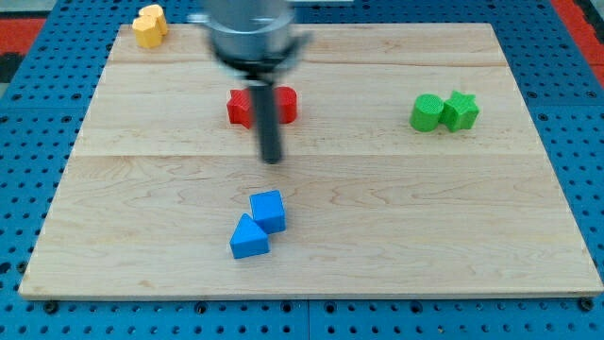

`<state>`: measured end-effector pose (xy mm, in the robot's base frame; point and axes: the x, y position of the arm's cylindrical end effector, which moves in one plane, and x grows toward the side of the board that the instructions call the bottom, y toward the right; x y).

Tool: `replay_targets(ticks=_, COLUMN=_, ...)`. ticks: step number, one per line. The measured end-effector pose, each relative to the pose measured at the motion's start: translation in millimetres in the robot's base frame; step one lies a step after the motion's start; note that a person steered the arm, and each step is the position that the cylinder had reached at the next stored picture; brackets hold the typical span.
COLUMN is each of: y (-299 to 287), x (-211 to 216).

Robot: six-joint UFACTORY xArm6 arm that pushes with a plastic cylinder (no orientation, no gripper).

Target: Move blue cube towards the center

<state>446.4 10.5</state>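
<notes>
The blue cube (pixel 269 210) lies on the wooden board (pixel 453 217) below the middle, touching a blue wedge-shaped block (pixel 248 238) at its lower left. My tip (pixel 272 159) is blurred by motion and sits straight above the blue cube in the view, apart from it. The rod partly covers the red blocks behind it.
A red star block (pixel 243 107) and a red round block (pixel 286 104) sit above the tip. A green round block (pixel 427 113) and a green star block (pixel 461 110) sit at the right. Yellow blocks (pixel 148 25) sit at the top left corner.
</notes>
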Motion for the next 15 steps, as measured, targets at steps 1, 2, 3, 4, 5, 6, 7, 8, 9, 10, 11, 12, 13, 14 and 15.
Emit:
replay_targets(ticks=1, y=32.3, x=77.6)
replay_targets(ticks=2, y=-42.7, x=130.8)
replay_targets(ticks=3, y=-114.3, x=105.0)
replay_targets(ticks=4, y=-76.8, x=87.5)
replay_targets(ticks=5, y=-77.1, x=110.2)
replay_targets(ticks=6, y=-11.2, x=109.8)
replay_targets(ticks=7, y=2.9, x=86.2)
replay_targets(ticks=8, y=11.1, x=62.6)
replay_targets(ticks=9, y=54.9, x=53.0)
replay_targets(ticks=10, y=52.0, x=41.8)
replay_targets(ticks=11, y=-14.8, x=35.3)
replay_targets(ticks=12, y=-27.8, x=28.0)
replay_targets(ticks=13, y=-6.3, x=35.9)
replay_targets(ticks=14, y=-23.3, x=6.1)
replay_targets(ticks=15, y=-41.1, x=22.6)
